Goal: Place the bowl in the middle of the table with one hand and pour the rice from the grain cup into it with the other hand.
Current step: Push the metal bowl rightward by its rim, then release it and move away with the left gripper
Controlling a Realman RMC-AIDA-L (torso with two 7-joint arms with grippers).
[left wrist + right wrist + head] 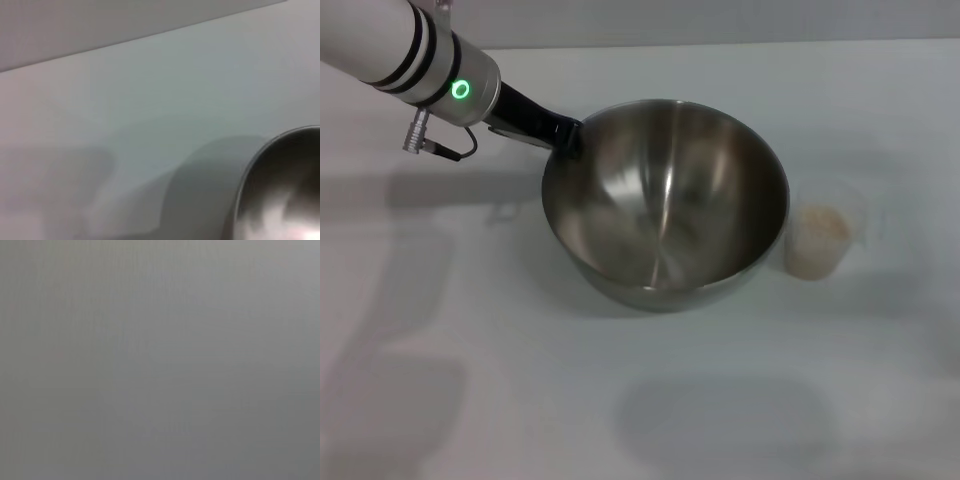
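White table (470, 380) under steel bowl (665, 200)

A plain white table (470, 400) carries two things. A large steel bowl (665, 200) sits near its middle, and just to the right stands a small clear cup (820, 235) holding pale rice (822, 222).

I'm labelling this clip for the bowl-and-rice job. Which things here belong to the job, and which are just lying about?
Part of the job:
- bowl, mid-table, empty inside
- left gripper, at the bowl's far-left rim
- grain cup, upright just right of the bowl
- rice, in the cup
- table

Just lying about:
- nothing else shows; the right gripper is out of view
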